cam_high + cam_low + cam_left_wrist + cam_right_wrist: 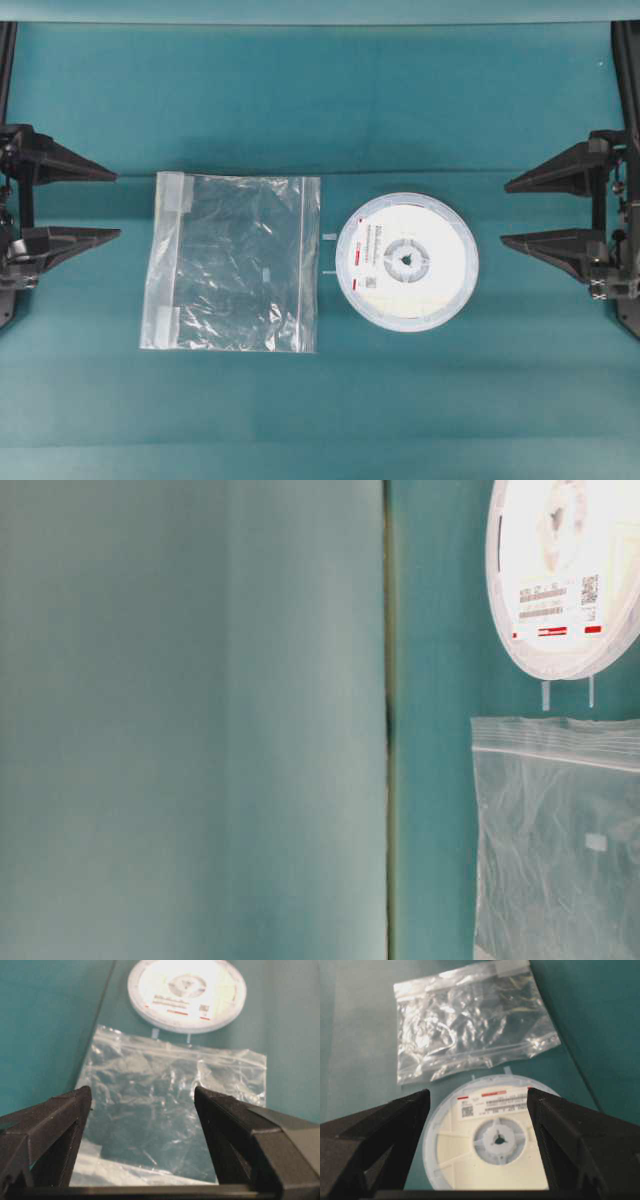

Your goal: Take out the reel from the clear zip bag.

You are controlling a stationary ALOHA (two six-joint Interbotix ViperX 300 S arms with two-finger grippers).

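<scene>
Overhead exterior view: the reel (407,261) lay flat on the teal worktop (320,100), out of the bag, a little toward the right edge from the middle. It was a white disc with a pale bluish rim, a grey hub at its centre and a small printed label with a red mark on the side facing the bag. The clear zip bag (232,262) lay flat just beside it toward the left edge, not touching it; it was square, crinkled and transparent, with its zip strip along the edge nearest the reel and whitish tape patches at the far edge. Two small pale tabs lay in the gap between them. The left end effector (117,205) stood at the left edge and the right end effector (502,212) at the right edge, both released with fingers spread, gripping nothing and well apart from both things.

Table-level exterior view: the reel (565,570) showed its label with barcodes and red marks, and the bag's (555,840) zip edge faced it.

Left wrist view: the spread fingers (47,1135) framed the wrinkled bag (170,1110), with the reel (186,991) beyond its zip edge.

Right wrist view: the spread fingers (580,1140) framed the reel (492,1135), whose hub had a dark centre hole, with the bag (470,1022) beyond it.
</scene>
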